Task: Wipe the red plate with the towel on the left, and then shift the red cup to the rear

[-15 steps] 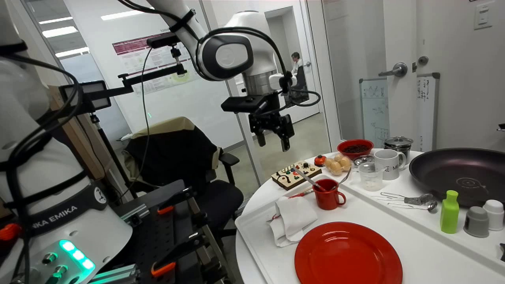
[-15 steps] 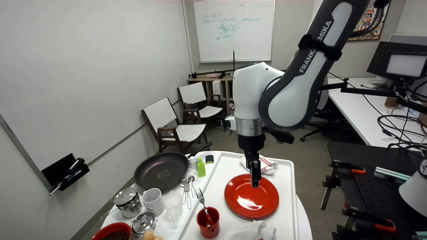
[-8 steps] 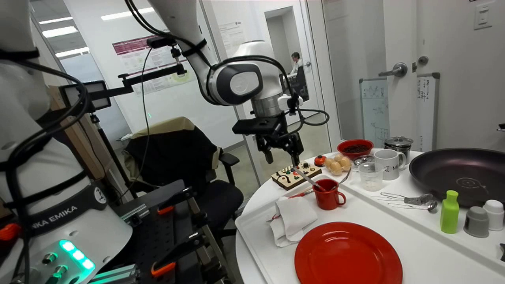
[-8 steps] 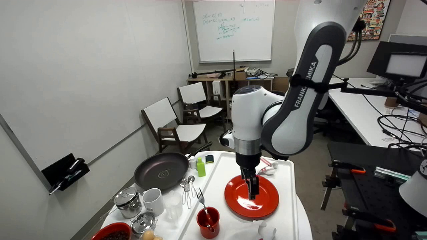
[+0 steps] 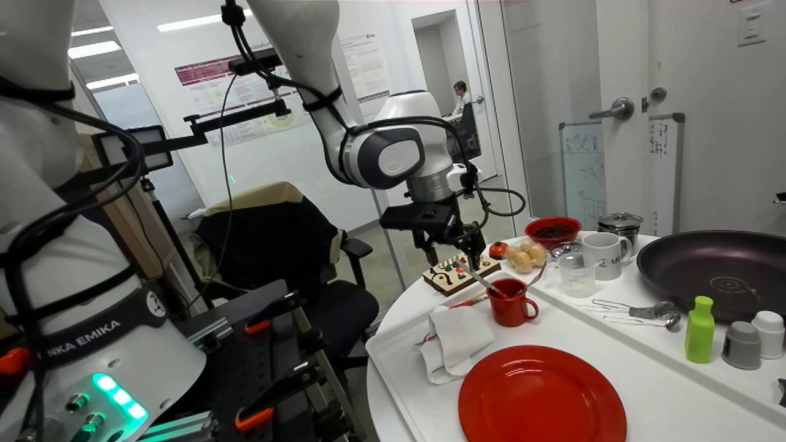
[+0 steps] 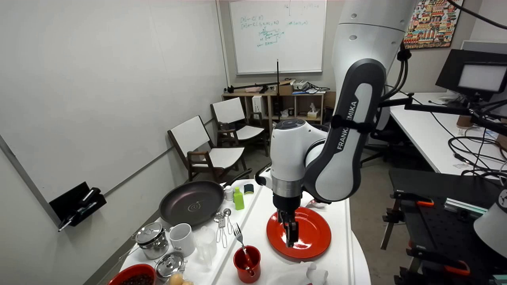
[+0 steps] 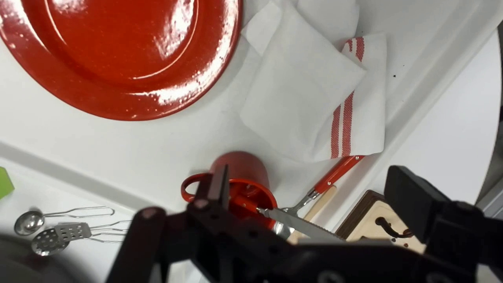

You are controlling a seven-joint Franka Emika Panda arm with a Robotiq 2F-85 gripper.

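Observation:
The red plate (image 5: 540,393) lies flat on the white tray; it also shows in an exterior view (image 6: 315,233) and in the wrist view (image 7: 137,51). A folded white towel with red stripes (image 7: 302,94) lies beside it, also seen in both exterior views (image 5: 457,337) (image 6: 297,274). Another striped towel (image 6: 315,204) lies beyond the plate, partly hidden by the arm. The red cup (image 5: 509,310) stands upright with cutlery in it, also in an exterior view (image 6: 246,271) and the wrist view (image 7: 239,167). My gripper (image 5: 454,258) (image 6: 291,239) (image 7: 312,181) is open and empty, above table height.
A knife blade (image 7: 302,226) sticks out of the cup. A red-handled utensil (image 7: 338,173) lies partly under the towel. A wooden board with knobs (image 5: 460,274) stands beside the tray. A black pan (image 5: 712,276), grey-white mug (image 5: 605,255) and green bottle (image 5: 700,331) stand across the tray's edge.
My open gripper has come down towards the table, moving rightward in one exterior view and slightly leftward in another. The plate, towels and cup have not moved.

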